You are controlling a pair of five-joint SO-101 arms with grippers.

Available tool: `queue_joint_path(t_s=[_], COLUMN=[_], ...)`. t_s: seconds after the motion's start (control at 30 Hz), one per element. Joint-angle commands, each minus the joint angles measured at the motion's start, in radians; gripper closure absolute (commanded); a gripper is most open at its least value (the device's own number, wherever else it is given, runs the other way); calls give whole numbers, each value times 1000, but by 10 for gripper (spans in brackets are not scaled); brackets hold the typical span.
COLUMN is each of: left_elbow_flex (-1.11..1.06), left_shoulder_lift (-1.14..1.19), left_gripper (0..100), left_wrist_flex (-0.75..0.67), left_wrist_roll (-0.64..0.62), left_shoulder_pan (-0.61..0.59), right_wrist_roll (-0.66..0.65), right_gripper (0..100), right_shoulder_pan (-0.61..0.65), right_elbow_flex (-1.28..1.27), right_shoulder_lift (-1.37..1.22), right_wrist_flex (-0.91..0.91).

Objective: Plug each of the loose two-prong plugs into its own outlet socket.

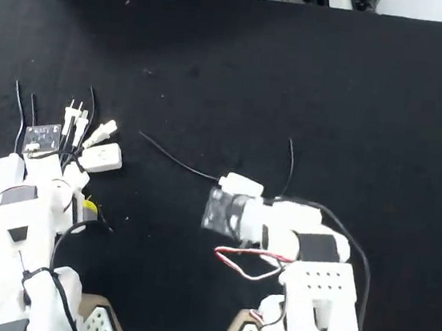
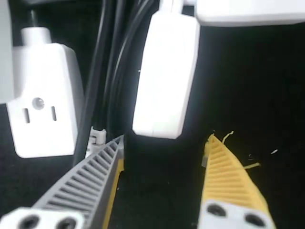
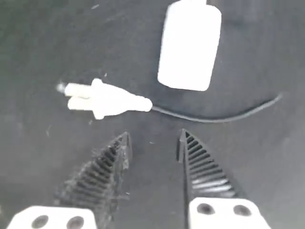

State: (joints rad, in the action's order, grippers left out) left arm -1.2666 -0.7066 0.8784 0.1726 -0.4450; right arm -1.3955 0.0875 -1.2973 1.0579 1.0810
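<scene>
Two SO-101 arms are stationed over a black tabletop (image 1: 296,78) strewn with plugs and sockets. The left end effector (image 2: 164,140), its grey and yellow fingers spread apart and holding nothing, rests just short of a white socket block (image 2: 164,71). A three-hole outlet socket (image 2: 43,102) lies beyond a bundle of black cables (image 2: 107,62). From above, this cluster sits at the left of the frame, where loose two-prong plugs (image 1: 104,129) lie unplugged beside a small dark circuit board (image 1: 41,137) whose markings are too small to read. Near the frame's centre, the right end effector (image 3: 154,134), fingers likewise spread and empty, points at a white two-prong plug (image 3: 102,100). That plug lies flat on the tabletop on its thin black wire (image 3: 214,117), near a plain white block (image 3: 189,45).
</scene>
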Motion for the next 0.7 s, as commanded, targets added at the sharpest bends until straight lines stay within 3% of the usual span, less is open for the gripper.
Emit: queue_joint_path(t_s=[0.0,0.2,0.67], left_elbow_flex=[4,4,4], left_shoulder_lift=[-11,-12,-9], left_gripper=[736,736,736], left_wrist_flex=[-2,-5,-8], left_wrist_roll=[-12,-14,-15], left_shoulder_pan=[-27,-27,-27], right_wrist_roll=[-132,-279,-287], right_gripper=[842,842,842], right_shoulder_pan=[-29,2,201], right_elbow_flex=[-2,-77,-147], right_shoulder_lift=[62,110,170], right_wrist_flex=[64,44,-9])
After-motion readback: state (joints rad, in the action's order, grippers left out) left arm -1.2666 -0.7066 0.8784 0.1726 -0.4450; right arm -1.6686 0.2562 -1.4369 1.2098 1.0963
